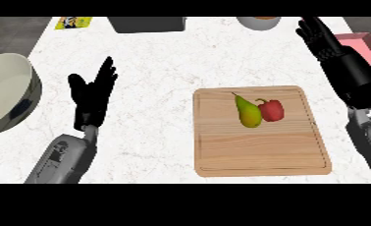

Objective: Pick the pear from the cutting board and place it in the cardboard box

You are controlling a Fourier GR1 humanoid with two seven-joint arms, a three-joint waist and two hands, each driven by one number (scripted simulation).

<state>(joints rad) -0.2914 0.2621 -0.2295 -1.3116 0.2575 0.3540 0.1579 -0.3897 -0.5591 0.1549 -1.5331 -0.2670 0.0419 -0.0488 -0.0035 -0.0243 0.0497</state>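
Observation:
A green-yellow pear (248, 111) lies on the wooden cutting board (261, 156) at the right of the counter, touching a red bell pepper (272, 110) on its right. My right hand (319, 37) is open at the far right, fingers straight, raised beyond the board's far right corner and apart from the pear. My left hand (92, 92) rests open at the left, fingers up, well left of the board. A pink-red box-like thing (354, 43) shows partly at the right edge behind my right hand. I cannot tell if it is the cardboard box.
A large pale bowl (13, 90) sits at the left edge. A grey container (147, 23) and a white bowl (258, 22) stand along the far edge. A yellow packet (72, 22) lies at the far left corner.

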